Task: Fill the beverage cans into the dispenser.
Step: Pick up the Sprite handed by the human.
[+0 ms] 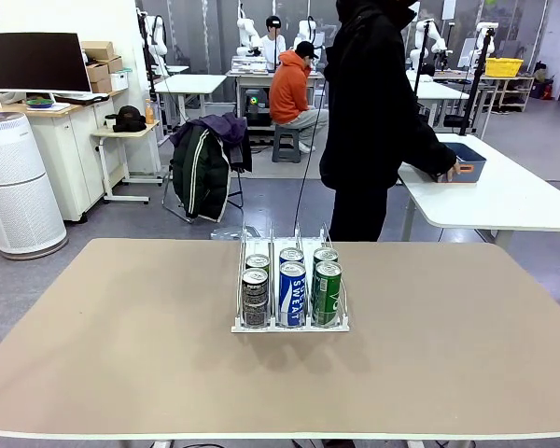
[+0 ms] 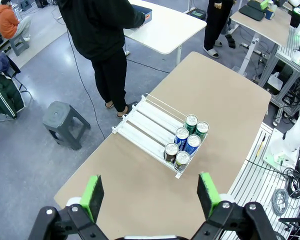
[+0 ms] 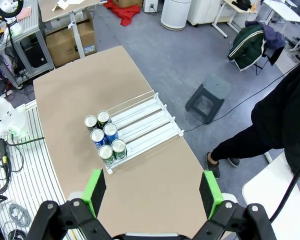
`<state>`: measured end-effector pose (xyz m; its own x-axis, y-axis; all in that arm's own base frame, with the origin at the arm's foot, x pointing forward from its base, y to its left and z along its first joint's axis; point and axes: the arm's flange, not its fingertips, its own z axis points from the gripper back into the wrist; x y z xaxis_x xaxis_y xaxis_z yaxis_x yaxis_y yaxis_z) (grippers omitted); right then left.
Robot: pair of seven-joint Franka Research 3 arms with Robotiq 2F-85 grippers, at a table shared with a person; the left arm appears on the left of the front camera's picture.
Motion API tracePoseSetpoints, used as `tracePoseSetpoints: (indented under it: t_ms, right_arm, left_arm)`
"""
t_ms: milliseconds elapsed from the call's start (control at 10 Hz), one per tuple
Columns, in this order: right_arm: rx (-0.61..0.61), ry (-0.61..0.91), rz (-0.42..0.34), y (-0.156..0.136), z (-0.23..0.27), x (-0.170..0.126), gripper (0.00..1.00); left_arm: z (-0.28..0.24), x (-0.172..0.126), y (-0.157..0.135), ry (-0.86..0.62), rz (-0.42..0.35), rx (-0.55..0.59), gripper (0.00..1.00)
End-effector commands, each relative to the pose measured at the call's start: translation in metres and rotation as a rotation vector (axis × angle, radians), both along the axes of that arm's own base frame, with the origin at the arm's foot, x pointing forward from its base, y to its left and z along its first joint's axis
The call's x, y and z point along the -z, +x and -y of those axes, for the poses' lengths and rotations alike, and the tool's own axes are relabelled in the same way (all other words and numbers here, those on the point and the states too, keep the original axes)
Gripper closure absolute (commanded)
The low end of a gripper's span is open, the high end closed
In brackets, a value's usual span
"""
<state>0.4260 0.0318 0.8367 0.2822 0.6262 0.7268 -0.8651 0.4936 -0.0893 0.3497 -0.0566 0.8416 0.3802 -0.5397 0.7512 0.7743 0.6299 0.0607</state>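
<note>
Cans point(image 1: 292, 293), two per lane, clear-and-white three-lane dispenser point(image 1: 289, 328)

The floor point(image 1: 93, 229) is grey; white tables point(image 1: 513, 201) stand beyond; a white air purifier point(image 1: 14, 187) stands at left.

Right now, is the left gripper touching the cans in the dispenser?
Apart. In the left wrist view the left gripper hangs open, with bare table between its pads and the cans.

Glossy metal cans point(image 1: 290, 280), matt tan tabletop point(image 1: 121, 345)
</note>
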Motion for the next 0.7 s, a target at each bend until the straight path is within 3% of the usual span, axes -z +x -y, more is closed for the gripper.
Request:
tracePoseSetpoints:
  t_ms: [0,600]
  right_arm:
    - [-0.014,0.029,-0.030,0.0004,0.0016,-0.0026,0.00]
    - [-0.012,0.053,-0.063,0.0005,0.0014,-0.0040,0.00]
  left_arm:
    - [0.0003,-0.0012,-0.0004,-0.024,-0.003,-0.001,0.00]
    - [0.0003,-0.0012,-0.0004,-0.024,-0.003,-0.001,0.00]
